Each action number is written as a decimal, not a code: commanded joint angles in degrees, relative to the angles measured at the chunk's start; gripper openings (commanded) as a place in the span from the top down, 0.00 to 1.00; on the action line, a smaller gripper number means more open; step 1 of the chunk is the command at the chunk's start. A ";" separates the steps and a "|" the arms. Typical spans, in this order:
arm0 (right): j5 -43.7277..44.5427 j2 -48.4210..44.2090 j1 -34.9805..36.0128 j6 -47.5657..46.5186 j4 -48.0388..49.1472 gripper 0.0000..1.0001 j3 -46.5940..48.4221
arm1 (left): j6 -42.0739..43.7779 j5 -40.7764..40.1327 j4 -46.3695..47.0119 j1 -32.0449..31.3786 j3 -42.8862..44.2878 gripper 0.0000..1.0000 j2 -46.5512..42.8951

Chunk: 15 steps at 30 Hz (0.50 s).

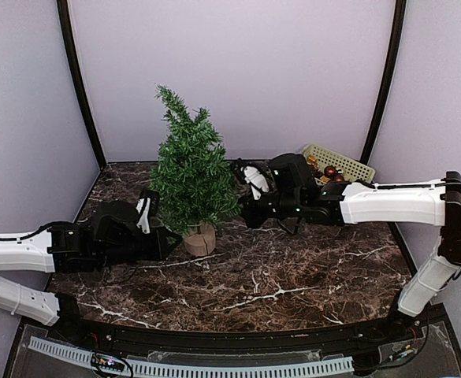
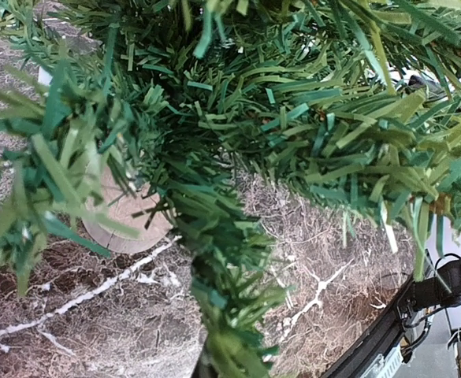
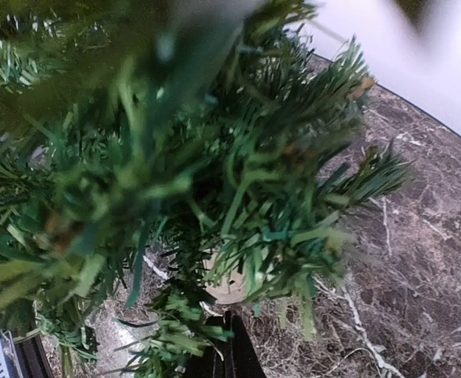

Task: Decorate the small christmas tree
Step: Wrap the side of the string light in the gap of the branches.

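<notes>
From above, the small dark-green bristly artificial fir tree [image 1: 189,169] stands upright on its round pale wooden stump base [image 1: 199,239], left of centre on the dark brown marble table [image 1: 293,276]. The left gripper [image 1: 175,240] is beside the base, the right gripper [image 1: 242,211] at the right-hand branches. A cream plastic basket [image 1: 350,165] sits in the far right corner.

Left wrist: branches [image 2: 238,142] fill the view, jaws hidden but pressed together.

Right wrist: needles [image 3: 175,157] crowd in and the jaws are closed; whether they pinch a twig, I cannot tell.
</notes>
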 commanded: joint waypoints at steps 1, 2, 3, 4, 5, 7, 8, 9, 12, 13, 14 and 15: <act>-3.04 1.81 -0.76 1.43 7.62 1.00 -1.96 | 1.19 -1.61 -1.09 0.09 1.36 1.00 0.05; -2.70 2.09 -0.86 2.16 9.02 1.00 -2.39 | 1.24 -1.86 -1.16 0.17 1.37 1.00 -0.01; -2.49 2.32 -0.87 2.72 10.19 1.00 -2.91 | 1.23 -2.01 -1.35 0.40 1.48 1.00 -0.06; -2.44 2.49 -0.91 3.30 11.23 1.00 -3.51 | 1.40 -2.49 -1.75 0.50 1.52 1.00 -0.28; -2.67 2.66 -0.89 3.98 12.42 1.00 -4.06 | 1.40 -3.05 -1.95 0.86 1.54 1.00 -0.42; -2.99 2.92 -0.94 5.26 14.10 1.00 -4.90 | 1.85 -3.40 -2.41 1.69 1.48 1.00 -1.36; -2.83 2.97 -0.93 5.86 14.83 1.00 -5.49 | 2.39 -3.39 -2.61 2.11 1.38 1.00 -1.62; -2.35 2.98 -0.93 6.39 15.53 1.00 -6.02 | 2.60 -3.23 -2.69 3.00 1.20 1.00 -2.30; -0.30 2.50 -0.88 8.06 16.97 1.00 -8.02 | 4.02 -2.16 -2.63 5.44 0.40 1.00 -3.64; 0.22 2.23 -0.94 8.71 17.39 1.00 -8.43 | 4.65 -1.52 -2.56 5.87 0.22 1.00 -4.34; 0.35 1.95 -0.96 9.18 17.81 1.00 -8.98 | 5.05 -1.09 -2.45 6.80 -0.01 1.00 -4.60; 0.33 1.78 -0.96 9.66 18.07 1.00 -9.55 | 5.98 -0.24 -2.43 7.26 -0.07 1.00 -5.06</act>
